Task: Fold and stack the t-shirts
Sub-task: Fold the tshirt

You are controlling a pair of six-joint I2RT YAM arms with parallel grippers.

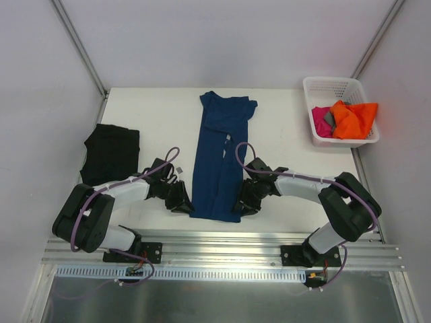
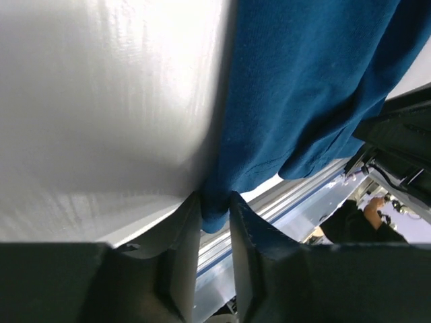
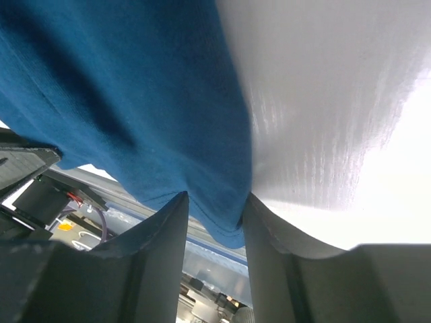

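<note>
The navy shirt (image 1: 219, 155) lies as a long folded strip down the middle of the worktop (image 1: 155, 114). The left claw (image 2: 214, 207) pinches its near left corner, and the right claw (image 3: 217, 208) pinches its near right corner. A black shirt (image 1: 111, 153) lies at the left edge. An orange shirt (image 1: 355, 118) and a magenta shirt (image 1: 320, 122) sit in the basket (image 1: 337, 85).

The left arm (image 1: 128, 190) and right arm (image 1: 303, 183) were black with pale grey links, looping purple cables (image 1: 172, 153) and dark fingers (image 2: 178, 269).
</note>
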